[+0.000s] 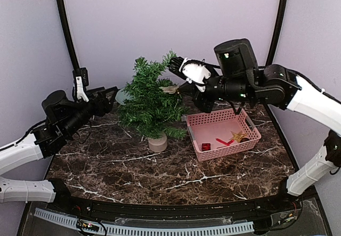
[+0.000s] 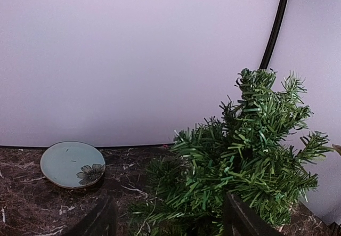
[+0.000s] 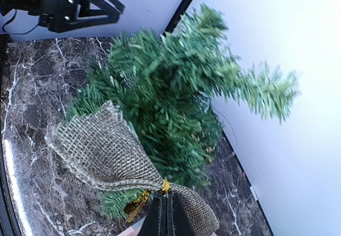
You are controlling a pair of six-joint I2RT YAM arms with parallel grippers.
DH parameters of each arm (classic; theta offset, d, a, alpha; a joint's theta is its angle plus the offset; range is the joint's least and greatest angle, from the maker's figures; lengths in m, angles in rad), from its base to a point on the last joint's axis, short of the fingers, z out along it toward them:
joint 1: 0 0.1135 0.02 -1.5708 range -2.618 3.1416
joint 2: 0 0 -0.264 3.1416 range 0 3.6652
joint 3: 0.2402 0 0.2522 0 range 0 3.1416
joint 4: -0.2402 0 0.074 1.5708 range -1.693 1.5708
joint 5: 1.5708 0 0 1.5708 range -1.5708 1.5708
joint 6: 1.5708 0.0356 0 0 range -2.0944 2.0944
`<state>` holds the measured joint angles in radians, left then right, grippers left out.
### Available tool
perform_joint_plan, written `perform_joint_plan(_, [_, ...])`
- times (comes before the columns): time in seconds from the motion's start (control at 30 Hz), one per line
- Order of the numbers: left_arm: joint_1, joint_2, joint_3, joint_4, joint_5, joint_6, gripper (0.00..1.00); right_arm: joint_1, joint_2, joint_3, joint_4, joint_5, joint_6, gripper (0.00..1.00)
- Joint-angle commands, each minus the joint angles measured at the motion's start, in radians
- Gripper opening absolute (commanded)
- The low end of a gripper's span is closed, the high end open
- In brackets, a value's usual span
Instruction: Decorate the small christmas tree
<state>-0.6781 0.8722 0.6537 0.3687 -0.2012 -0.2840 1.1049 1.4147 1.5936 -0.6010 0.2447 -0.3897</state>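
The small christmas tree (image 1: 152, 100) stands upright on its tan base (image 1: 157, 143) mid-table. My right gripper (image 1: 178, 88) hovers at the tree's upper right side, shut on a burlap bow (image 3: 98, 151) at its gold-tied middle. In the right wrist view the closed black fingers (image 3: 168, 214) pinch the knot, and the bow's loops lie against the green branches (image 3: 170, 87). My left gripper (image 1: 108, 96) is open to the left of the tree. Its two dark fingers (image 2: 242, 220) stand wide apart, with the tree (image 2: 250, 151) just ahead and nothing held.
A pink basket (image 1: 213, 118) sits to the right of the tree, holding a gold star (image 1: 238, 136), a red stick (image 1: 224, 141) and a small red piece (image 1: 206, 146). A pale blue plate (image 2: 72, 164) lies behind the tree at the back left.
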Motion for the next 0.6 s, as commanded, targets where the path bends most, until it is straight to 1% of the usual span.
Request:
perform_joint_plan(0.0, [0.019,-0.016,-0.022,-0.021,0.037,-0.036,0.69,0.107,0.095,0.139,-0.019,0.151,-0.02,0.0])
perform_joint_plan(0.17, [0.025,-0.007,-0.028,-0.008,0.042,-0.037,0.69,0.176,0.212,0.286,-0.087,0.151,0.094,0.0])
perform_joint_plan(0.43, [0.026,-0.014,-0.034,0.007,0.055,-0.036,0.69,0.197,0.322,0.368,-0.085,0.164,0.216,0.0])
perform_joint_plan(0.57, [0.027,-0.023,-0.043,0.011,0.049,-0.037,0.69,0.197,0.384,0.391,-0.07,0.182,0.242,0.0])
